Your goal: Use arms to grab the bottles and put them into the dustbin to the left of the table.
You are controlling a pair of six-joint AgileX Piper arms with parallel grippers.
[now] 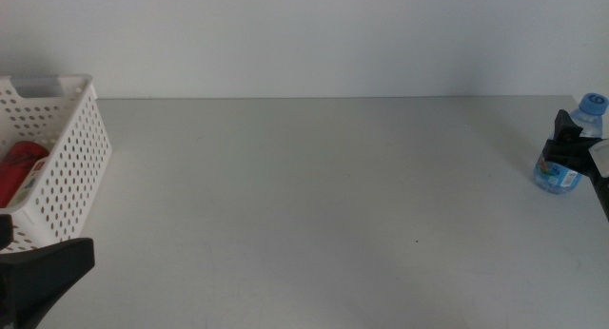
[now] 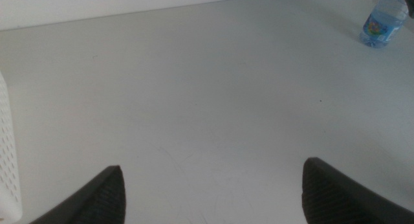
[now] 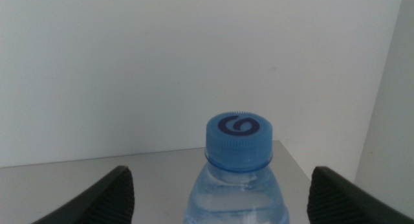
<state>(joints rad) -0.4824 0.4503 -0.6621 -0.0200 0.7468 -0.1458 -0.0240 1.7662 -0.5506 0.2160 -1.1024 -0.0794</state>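
Left gripper: nearest to where I stand, high above the near edge of the surface, just in front of the dustbin. From its own wrist camera the two dark jaws stand wide apart with nothing between them. It looks to be waiting.

Dustbin: white perforated basket at the left end of the surface, just behind the left gripper. A red can lies inside it on its side. I cannot see a square yellow bottle anywhere, in the dustbin or out.

Surface: plain light grey, running from the dustbin all the way across to the far right.

Water bottle: upright, well apart from the dustbin, at the opposite end of the surface. Small, clear, blue cap, blue label low on the body.

Right gripper: at the bottle, about shoulder height, below the cap. In the wrist view its jaws are spread wide on either side of the bottle and not touching it, so no grip is made yet.

Handling, as I judge it: the bottle seems to hold water, so it should have some weight but not much. Thin clear plastic will give under a hard squeeze and is smooth enough to slip. The body just under the shoulder looks the best place to take hold; the cap is too narrow and the label zone may be slicker.

Stage: the red can is in the dustbin, this bottle yet to be carried across.
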